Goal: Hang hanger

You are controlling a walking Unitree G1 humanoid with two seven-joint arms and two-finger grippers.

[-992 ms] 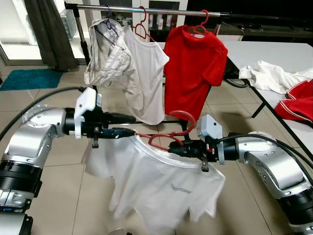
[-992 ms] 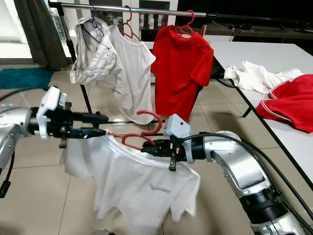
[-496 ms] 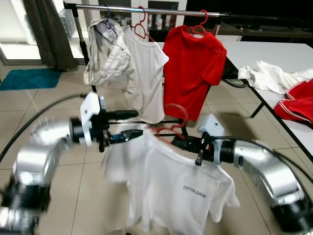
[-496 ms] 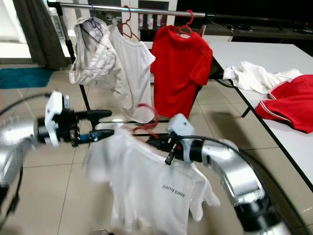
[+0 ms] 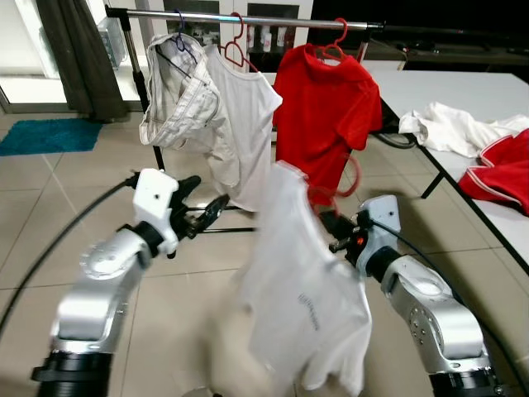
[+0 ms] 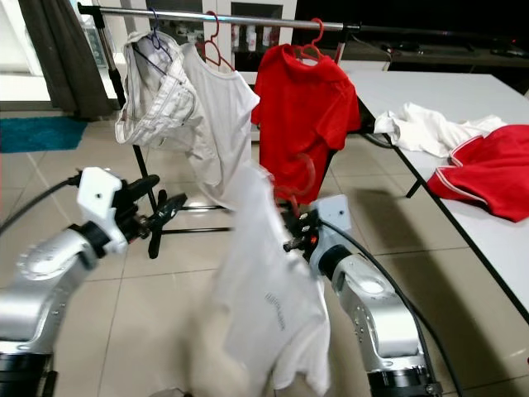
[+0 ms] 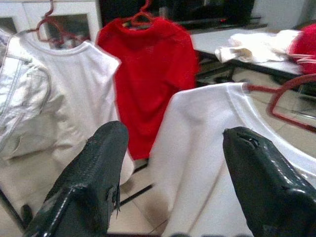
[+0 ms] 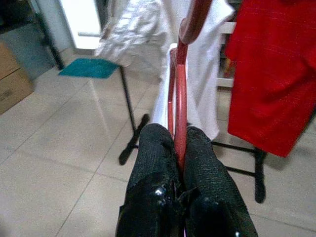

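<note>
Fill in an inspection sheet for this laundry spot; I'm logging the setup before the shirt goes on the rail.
Surface: tiled floor; white table at the robot's right.
Job's things: red hanger carrying a white T-shirt, blurred; clothes rail behind it.
Clutter: white and red clothes heaped on the table.
Grippers: right gripper, jaws clamped on the hanger; left gripper, jaws apart, holding nothing, beside the shirt.
Cables: black cable along the left arm; another by the right arm.
Surroundings: pale trousers, white top and red T-shirt hung on the rail; dark curtain; teal mat.
</note>
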